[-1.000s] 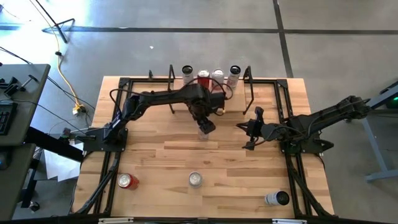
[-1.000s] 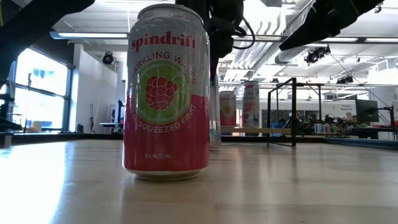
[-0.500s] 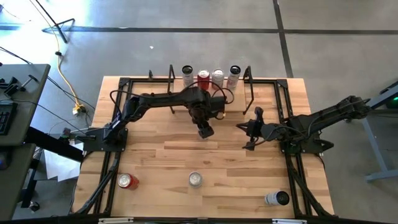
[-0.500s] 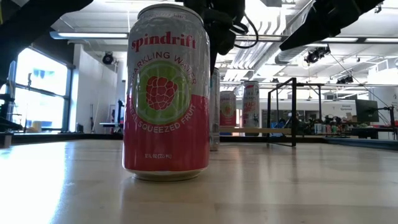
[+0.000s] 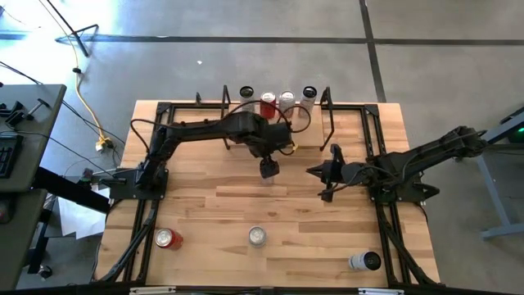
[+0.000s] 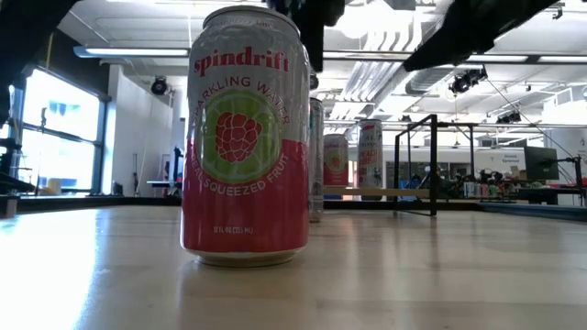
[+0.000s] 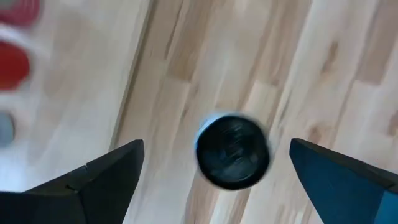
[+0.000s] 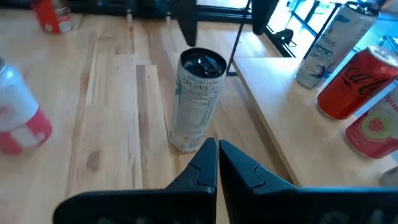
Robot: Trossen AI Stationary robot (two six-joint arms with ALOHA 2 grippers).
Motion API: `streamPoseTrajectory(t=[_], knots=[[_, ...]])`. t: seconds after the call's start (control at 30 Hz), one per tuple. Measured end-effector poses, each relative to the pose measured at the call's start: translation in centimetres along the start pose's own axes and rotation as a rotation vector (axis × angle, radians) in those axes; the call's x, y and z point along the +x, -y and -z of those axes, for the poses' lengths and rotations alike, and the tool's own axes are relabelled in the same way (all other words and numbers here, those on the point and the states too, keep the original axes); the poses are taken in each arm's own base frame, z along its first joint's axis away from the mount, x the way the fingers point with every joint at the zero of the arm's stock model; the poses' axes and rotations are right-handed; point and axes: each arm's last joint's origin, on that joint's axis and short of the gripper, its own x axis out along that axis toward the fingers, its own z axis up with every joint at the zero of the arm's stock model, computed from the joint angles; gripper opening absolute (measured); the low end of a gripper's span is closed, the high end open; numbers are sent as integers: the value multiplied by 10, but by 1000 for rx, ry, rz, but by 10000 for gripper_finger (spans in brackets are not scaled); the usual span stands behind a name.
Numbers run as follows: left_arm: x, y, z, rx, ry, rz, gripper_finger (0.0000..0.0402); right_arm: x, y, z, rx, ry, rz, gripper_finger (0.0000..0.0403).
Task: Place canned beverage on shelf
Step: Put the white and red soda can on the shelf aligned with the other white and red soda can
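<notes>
Wood tabletop (image 5: 205,213) carries three loose cans along its front edge: a red can (image 5: 169,238) near the front left corner, a silver can (image 5: 257,236) at mid-front, and a white can (image 5: 365,261) standing upright toward the front right corner.

Shelf (image 5: 278,123), against the back edge, already holds four cans (image 5: 277,100) in a row, so much of the stocking looks done.

Tall can (image 8: 196,99) stands upright on the tabletop just in front of the shelf, not yet on it. The left gripper (image 5: 268,167) hangs directly over it, fingers (image 7: 102,174) spread wide on either side of the dark can top in the wrist view, touching nothing. I judge this can is the one in hand, with grasp, lift and placing still to do.

Right gripper (image 5: 321,174) waits nearby, to the right of the tall can, its fingers (image 8: 214,165) pressed together and empty.

After this can, the three front-edge cans appear left over.
</notes>
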Motion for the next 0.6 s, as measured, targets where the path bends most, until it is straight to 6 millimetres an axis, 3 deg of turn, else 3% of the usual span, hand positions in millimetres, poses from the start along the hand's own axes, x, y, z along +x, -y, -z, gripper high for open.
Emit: streamPoseTrajectory(t=[0.13, 0.27, 0.6], knots=[[-13, 11, 6, 33, 102, 26, 393, 23, -13, 11, -41, -41, 52, 16], [-18, 15, 23, 49, 158, 15, 392, 42, -25, 16, -48, -28, 120, 60], [4, 17, 110, -9, 433, 116, 392, 79, -49, 27, 79, 39, 155, 209]])
